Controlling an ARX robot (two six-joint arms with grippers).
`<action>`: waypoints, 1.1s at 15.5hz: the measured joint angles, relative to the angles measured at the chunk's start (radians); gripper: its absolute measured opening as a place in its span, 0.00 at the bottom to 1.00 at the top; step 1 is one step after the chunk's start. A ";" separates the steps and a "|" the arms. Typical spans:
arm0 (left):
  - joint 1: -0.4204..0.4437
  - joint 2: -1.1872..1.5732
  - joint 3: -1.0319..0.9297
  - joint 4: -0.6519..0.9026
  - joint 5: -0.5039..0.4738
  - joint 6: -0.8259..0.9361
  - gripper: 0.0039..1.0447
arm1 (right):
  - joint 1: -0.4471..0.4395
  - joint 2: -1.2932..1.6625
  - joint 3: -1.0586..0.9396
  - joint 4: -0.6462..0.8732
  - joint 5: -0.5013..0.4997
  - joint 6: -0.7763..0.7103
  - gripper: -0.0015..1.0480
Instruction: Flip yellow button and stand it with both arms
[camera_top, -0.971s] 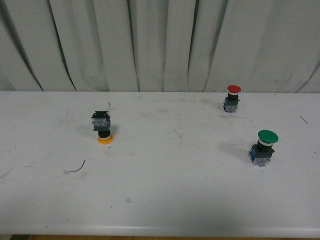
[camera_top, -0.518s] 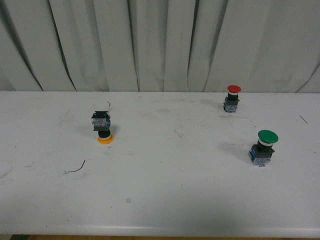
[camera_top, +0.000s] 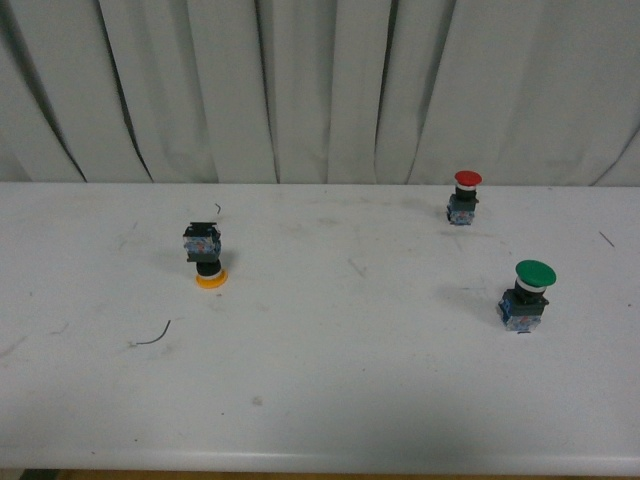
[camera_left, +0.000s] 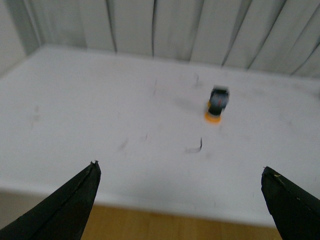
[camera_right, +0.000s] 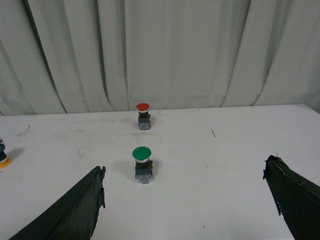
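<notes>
The yellow button (camera_top: 205, 256) rests upside down on the white table (camera_top: 330, 370), left of centre: its yellow-orange cap touches the surface and its blue-grey base points up. The left wrist view shows the yellow button (camera_left: 217, 104) blurred, well beyond my open left gripper (camera_left: 180, 172), which hovers over the table's near edge. At the edge of the right wrist view only a sliver of the yellow button (camera_right: 3, 159) shows. My right gripper (camera_right: 185, 175) is open and empty. Neither arm appears in the front view.
A red-capped button (camera_top: 464, 195) stands upright at the back right, and a green-capped button (camera_top: 528, 294) stands upright nearer on the right. A thin dark wire scrap (camera_top: 152, 336) lies in front of the yellow button. Pale curtains (camera_top: 320, 90) hang behind the table.
</notes>
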 joint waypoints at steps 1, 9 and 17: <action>-0.021 0.055 0.037 -0.023 -0.046 -0.056 0.94 | 0.000 0.000 0.000 0.001 -0.001 0.000 0.94; 0.060 1.088 0.378 0.832 0.192 -0.033 0.94 | 0.000 0.000 0.000 0.000 -0.001 0.000 0.94; -0.045 1.875 1.032 0.524 0.206 0.045 0.94 | 0.000 0.000 0.000 0.000 -0.001 0.000 0.94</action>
